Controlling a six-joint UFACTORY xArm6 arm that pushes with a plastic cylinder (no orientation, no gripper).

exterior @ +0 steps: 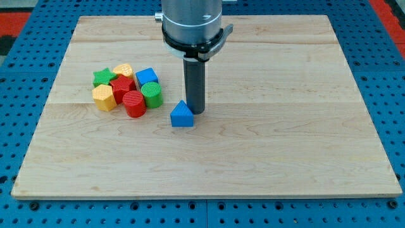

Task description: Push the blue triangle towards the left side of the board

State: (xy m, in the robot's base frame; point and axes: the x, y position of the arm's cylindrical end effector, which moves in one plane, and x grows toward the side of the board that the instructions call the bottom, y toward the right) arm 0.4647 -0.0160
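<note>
The blue triangle (181,115) lies near the middle of the wooden board (209,158). My tip (195,113) stands right against the triangle's upper right side, touching or almost touching it. The dark rod rises from there to the grey arm head at the view's top.
A tight cluster of blocks sits left of the triangle: a green star (102,77), a yellow block (123,69), a blue cube (146,77), a red block (121,85), a green cylinder (151,94), a yellow hexagon (104,97) and a red cylinder (134,104).
</note>
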